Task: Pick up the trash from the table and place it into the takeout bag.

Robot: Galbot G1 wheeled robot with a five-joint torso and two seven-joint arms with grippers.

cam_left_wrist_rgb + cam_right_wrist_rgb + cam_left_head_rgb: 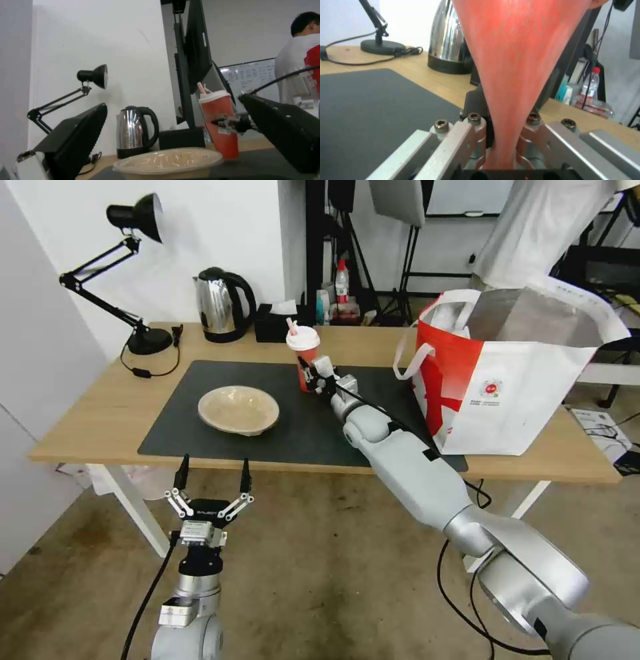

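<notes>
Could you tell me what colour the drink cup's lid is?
White, on the red cup; clearest in the head view.

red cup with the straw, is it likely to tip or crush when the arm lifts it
Probably tippy: the cup is tall and narrows toward its base, standing on the mat. Its thin-looking wall could dent, since the right end effector grips it around the lower body. The lid should limit spills, though how full it is cannot be seen.

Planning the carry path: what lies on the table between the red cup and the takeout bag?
In the head view, bare dark mat; the right gripper, shut on the red cup, reaches in from the front. The takeout bag stands to the right.
</notes>
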